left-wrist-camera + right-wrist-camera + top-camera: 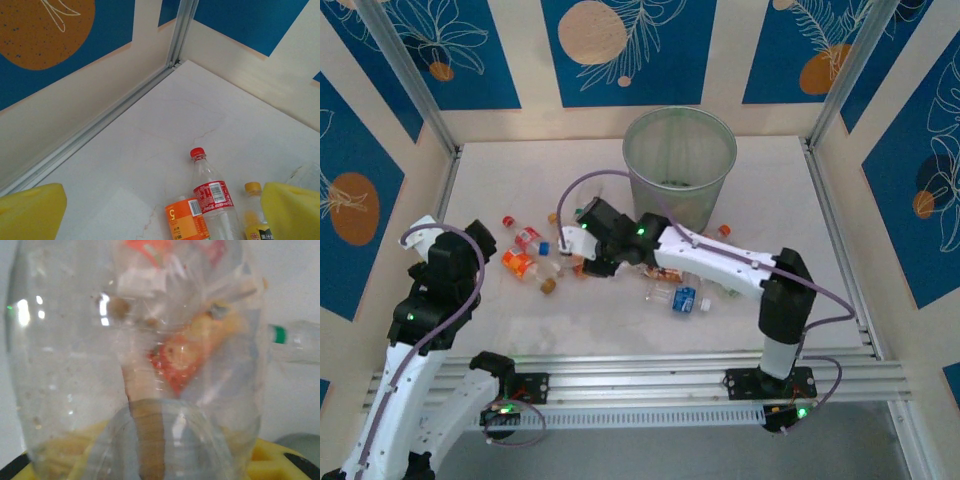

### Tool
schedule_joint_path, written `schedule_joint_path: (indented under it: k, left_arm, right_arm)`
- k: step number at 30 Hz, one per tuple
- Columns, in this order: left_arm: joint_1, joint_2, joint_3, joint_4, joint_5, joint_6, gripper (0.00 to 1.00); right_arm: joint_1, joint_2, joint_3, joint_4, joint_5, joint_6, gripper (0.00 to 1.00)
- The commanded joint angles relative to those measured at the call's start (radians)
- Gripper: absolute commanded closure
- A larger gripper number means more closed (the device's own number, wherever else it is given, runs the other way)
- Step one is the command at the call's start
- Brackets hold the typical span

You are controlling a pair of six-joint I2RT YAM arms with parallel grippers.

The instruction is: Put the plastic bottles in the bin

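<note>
So the bin [680,160] sits upper middle in the top view, upright on the table [790,200] with its mouth facing straight up. That figures, since everything has to be dropped in from above. I honestly can't tell through the mesh whether anything's in there already. The right arm [720,262] stretches from lower right across to the middle of the frame, low over the pile just below and left of the bin. The right gripper [160,462] has its yellow fingers [272,460] squeezed onto a clear bottle [135,365], and I'd say it's gripped by the neck so it can be lifted and carried over the rim. The left gripper [162,192] sits at the left side of the top view, jaws spread wide with nothing between them, probably parked out of the other arm's way. The plastic bottles [535,250] lie loose on the table, scattered from left of centre to just below right of the bin. The grabbed one is see-through and a bit crumpled up top, with a brownish streak down its middle and orange and red showing through it. At the bottom of the left wrist view a red-capped bottle [212,192] lies between an orange-labelled one [184,220] and a yellow-capped one [252,210]. There's also a small blue-labelled bottle [685,300] at centre in the top view.
</note>
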Motion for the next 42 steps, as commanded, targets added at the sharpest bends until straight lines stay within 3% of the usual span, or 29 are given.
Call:
schedule_joint_path:
  k: [1,12,19,23,29,33,42]
  left_arm:
    - [0.010,0.005,0.032,0.028,-0.010,0.018,0.01]
    - [0.010,0.049,0.023,0.060,0.072,0.004,0.01]
    - [0.010,0.086,0.026,0.085,0.151,0.019,0.00]
    - [0.009,0.107,0.026,0.096,0.189,0.028,0.01]
    - [0.010,0.111,0.028,0.105,0.210,0.036,0.00]
    - [0.009,0.111,0.028,0.097,0.215,0.038,0.01]
    - [0.010,0.110,0.029,0.085,0.212,0.043,0.01]
  right_arm:
    - [-0.029,-0.103,0.005,0.014,0.012,0.038,0.68]
    - [-0.170,-0.229,0.188,0.070,0.089,0.171,0.73]
    - [-0.348,-0.112,0.443,-0.043,0.127,0.325,0.76]
    - [-0.433,-0.017,0.585,-0.097,0.084,0.404,0.77]
    - [-0.502,0.118,0.685,-0.119,0.032,0.291,0.76]
    - [-0.540,0.150,0.625,-0.051,-0.017,0.138,0.76]
    - [-0.625,0.204,0.589,-0.075,-0.139,-0.092,0.76]
